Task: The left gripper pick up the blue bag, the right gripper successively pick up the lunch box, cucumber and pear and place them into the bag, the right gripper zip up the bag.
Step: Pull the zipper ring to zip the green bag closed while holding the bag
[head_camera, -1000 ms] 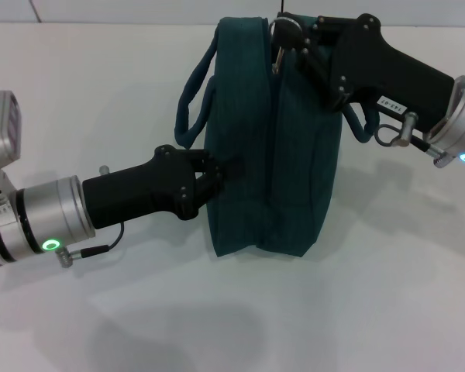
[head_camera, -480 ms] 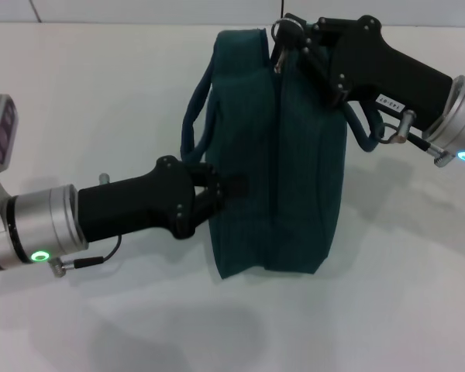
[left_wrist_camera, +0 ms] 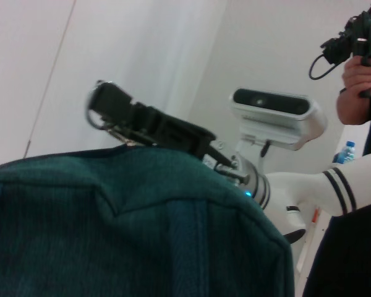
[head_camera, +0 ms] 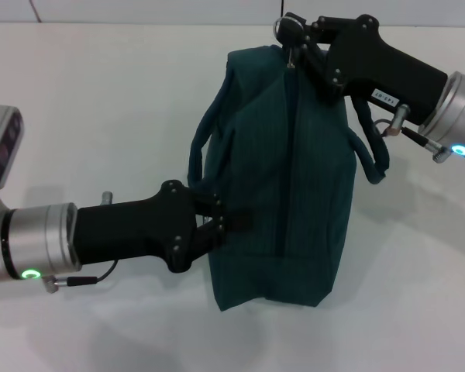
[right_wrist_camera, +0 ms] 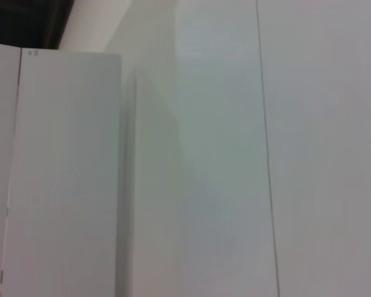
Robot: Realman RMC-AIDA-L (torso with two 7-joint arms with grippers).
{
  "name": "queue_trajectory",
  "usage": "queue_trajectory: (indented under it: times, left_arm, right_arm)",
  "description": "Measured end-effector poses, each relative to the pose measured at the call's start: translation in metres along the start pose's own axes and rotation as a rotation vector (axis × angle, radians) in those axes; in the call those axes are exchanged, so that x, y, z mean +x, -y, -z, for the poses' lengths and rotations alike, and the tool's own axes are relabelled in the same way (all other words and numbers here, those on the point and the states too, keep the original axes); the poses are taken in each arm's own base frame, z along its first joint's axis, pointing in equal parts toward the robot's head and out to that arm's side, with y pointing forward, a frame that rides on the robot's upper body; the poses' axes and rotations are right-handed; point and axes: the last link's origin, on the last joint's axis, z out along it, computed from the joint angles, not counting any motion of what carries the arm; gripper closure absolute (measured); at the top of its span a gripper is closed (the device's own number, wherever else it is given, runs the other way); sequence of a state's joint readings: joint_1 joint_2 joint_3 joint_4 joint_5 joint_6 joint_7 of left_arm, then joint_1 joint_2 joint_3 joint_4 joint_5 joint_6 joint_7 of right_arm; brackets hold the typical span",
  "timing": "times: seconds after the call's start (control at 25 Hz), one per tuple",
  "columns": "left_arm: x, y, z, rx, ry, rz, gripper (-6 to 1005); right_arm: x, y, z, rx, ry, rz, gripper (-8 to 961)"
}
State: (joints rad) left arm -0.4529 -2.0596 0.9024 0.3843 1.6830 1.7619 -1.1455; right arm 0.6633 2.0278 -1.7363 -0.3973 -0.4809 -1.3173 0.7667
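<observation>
Blue bag (head_camera: 283,178) stands upright on the white table (head_camera: 101,93), near the middle of the head view, its zipper seam running top to bottom along the side that faces the camera. The seam looks closed along its whole visible length. One loop handle (head_camera: 204,147) arcs off the bag's left side; the other (head_camera: 370,143) hangs on the right, under the right arm.

Left gripper (head_camera: 221,219) comes in low from the left, arm near level. Its fingers are pinched on the fabric of the bag's left panel, about mid-height, just below the left handle's lower end. Fingertips partly sunk into the cloth.

Right gripper (head_camera: 293,35) reaches in from the upper right and sits at the bag's top edge, directly over the upper end of the seam. Its fingers are clamped on the ring zipper pull (head_camera: 288,29), which shows as a metal ring at the claw's tip; a small tab hangs from it, touching the top of the seam.

Left wrist view: teal fabric (left_wrist_camera: 130,229) fills the lower part of the frame, very close. Beyond the bag's top edge the right gripper (left_wrist_camera: 105,108) shows, holding the ring right at that edge. A person with a camera (left_wrist_camera: 358,68) stands in the background.

Right wrist view: only pale wall panels (right_wrist_camera: 191,154); neither bag nor fingers visible.
</observation>
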Motion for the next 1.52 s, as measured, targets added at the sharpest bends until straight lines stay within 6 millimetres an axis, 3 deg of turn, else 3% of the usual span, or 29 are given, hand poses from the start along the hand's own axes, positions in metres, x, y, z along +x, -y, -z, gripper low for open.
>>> queue_trajectory:
  times: [0.72,1.08,1.52]
  left_arm:
    - [-0.006,-0.013,0.021,-0.032,0.031,-0.029,936]
    - [-0.012,0.004,0.038,0.191,-0.020,-0.035,936]
    - [-0.007,0.011,0.045,0.250,-0.031,-0.051,934]
  right_arm:
    - [0.006,0.007,0.001,0.045,-0.042,-0.117,932]
    - [0.001,0.009,0.008,0.079,0.030,-0.324,932]
    - [0.004,0.019,0.020,0.160,0.072,-0.468,930]
